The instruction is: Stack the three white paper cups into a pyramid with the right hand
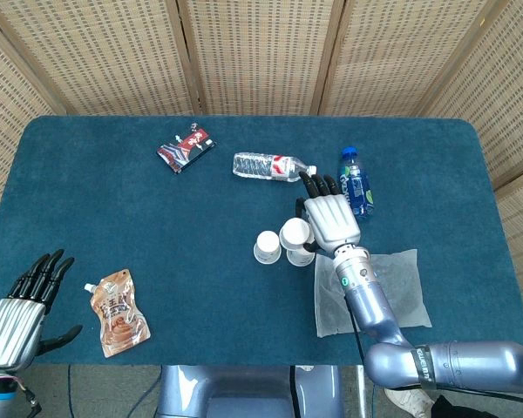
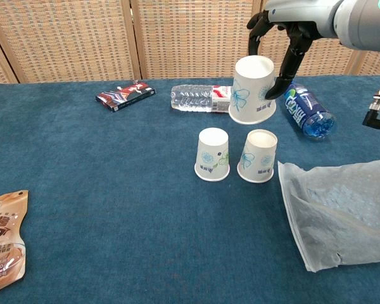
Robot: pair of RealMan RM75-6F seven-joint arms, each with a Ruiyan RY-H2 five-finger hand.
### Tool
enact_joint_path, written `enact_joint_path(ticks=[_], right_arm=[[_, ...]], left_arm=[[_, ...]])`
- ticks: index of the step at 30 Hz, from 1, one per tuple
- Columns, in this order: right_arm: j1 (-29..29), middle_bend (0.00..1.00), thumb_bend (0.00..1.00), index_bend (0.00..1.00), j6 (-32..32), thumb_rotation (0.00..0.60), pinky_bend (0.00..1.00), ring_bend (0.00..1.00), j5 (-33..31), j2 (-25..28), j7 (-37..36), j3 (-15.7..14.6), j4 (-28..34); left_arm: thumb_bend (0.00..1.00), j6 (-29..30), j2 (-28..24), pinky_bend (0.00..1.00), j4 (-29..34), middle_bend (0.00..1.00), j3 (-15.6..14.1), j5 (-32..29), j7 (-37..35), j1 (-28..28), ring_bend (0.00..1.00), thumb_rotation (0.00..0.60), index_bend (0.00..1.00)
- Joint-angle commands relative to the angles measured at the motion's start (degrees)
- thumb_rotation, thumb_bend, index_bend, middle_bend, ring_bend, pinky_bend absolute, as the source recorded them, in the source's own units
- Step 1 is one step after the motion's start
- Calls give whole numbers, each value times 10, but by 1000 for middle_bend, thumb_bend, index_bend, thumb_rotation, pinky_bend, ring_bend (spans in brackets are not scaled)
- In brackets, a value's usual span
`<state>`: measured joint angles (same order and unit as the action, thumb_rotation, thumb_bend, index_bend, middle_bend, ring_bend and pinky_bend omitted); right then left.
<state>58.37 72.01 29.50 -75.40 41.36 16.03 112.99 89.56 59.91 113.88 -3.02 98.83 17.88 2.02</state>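
Paper cup (image 2: 252, 88), inverted, light and easily crushed, held by its sides in right hand (image 2: 285, 38) above two base cups (image 2: 213, 154).

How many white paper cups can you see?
3. Two cups stand upside down side by side on the table, the left cup and the right cup. The third cup is held above them by the right hand.

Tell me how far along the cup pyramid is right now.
Done: two base cups stand upside down, side by side on the table. In hand: the right hand holds the third cup upside down above them, not yet touching. Left: lower it onto both bases and release.
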Motion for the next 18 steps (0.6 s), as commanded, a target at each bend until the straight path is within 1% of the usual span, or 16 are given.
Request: enact_joint_path(ticks=[1, 9, 18], right_arm=[[3, 0, 172, 511, 0, 600, 78, 0, -1, -8, 1, 2, 1], [9, 0, 172, 511, -13, 600, 78, 0, -12, -36, 2, -5, -31], [5, 0, 173, 511, -32, 600, 78, 0, -15, -44, -12, -6, -58]], left_arm=[[135, -2, -1, 161, 1, 0, 1, -1, 1, 0, 0, 600, 27], [136, -3, -2, 161, 1, 0, 4, -4, 2, -2, 0, 600, 27], [135, -12, 0, 161, 3, 0, 3, -3, 7, -1, 0, 600, 27]])
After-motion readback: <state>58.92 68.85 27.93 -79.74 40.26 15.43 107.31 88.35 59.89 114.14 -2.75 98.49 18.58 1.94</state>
